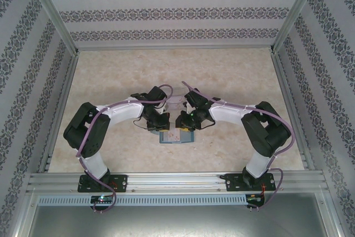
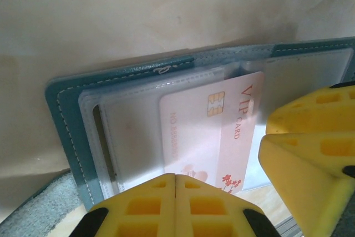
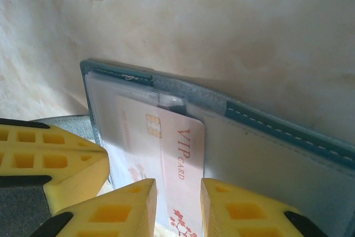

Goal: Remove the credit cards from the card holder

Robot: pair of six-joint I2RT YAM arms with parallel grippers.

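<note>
- Both arms reach inward to the middle of the marbled table (image 1: 233,76), where the left gripper (image 1: 158,121) and right gripper (image 1: 186,121) nearly meet over the card holder (image 1: 176,138).
- The teal card holder (image 2: 61,109) lies open and flat on the table, its white-stitched cover underneath and clear plastic sleeves (image 2: 133,137) facing up.
- A pale pink credit card (image 2: 211,131) marked "VIP CARD", with a gold chip, sits in the sleeves near the fold. From the left wrist its far corner appears to poke past a sleeve's edge.
- The left gripper (image 2: 176,184) has its yellow fingers pressed together with no gap, at the near edge of the card and sleeves. Whether they pinch anything cannot be told.
- The right gripper (image 3: 178,188) holds its fingers a narrow way apart just over the credit card (image 3: 172,142), whose printed strip shows in the gap. They grip nothing visible.
- In the right wrist view the card holder (image 3: 266,117) runs diagonally, with the left gripper's finger (image 3: 50,159) close beside it at the left.
- A clear plastic box (image 1: 176,101) stands on the table just beyond the grippers.
</note>
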